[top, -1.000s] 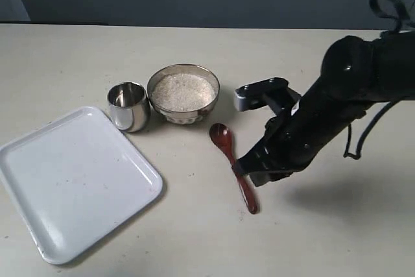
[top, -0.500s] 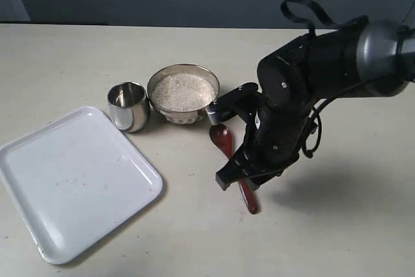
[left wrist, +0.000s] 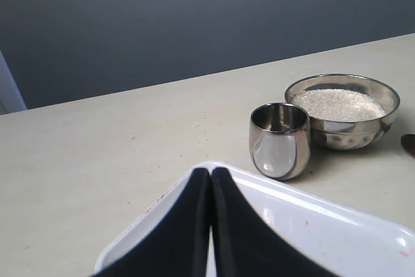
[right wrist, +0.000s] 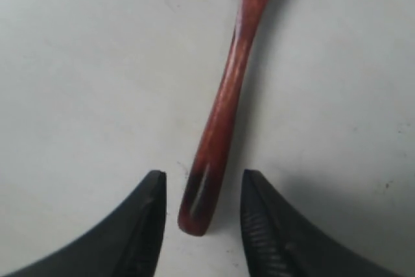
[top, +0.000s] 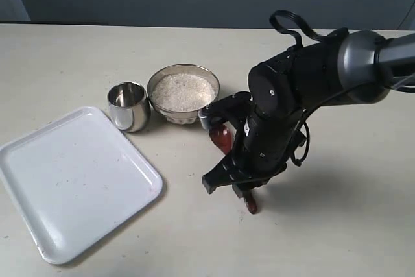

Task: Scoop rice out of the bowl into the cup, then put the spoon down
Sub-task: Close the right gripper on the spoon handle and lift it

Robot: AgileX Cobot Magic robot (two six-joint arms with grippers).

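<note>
At the centre of the exterior view, the right hand (right wrist: pixel 202 177) sits low over the wooden spoon (right wrist: pixel 224 102), which lies flat on the desk (top: pixel 78 56). The hand is released: its fingers straddle the handle end, one on each side, with a gap on both. Upper centre, the metal bowl (top: pixel 186 117) holds the rice (top: pixel 183 91). The steel cup (top: pixel 128 105) stands just left of it. The left hand (left wrist: pixel 211 173) is clenched and empty, near the white tray (top: pixel 71 180).
</note>
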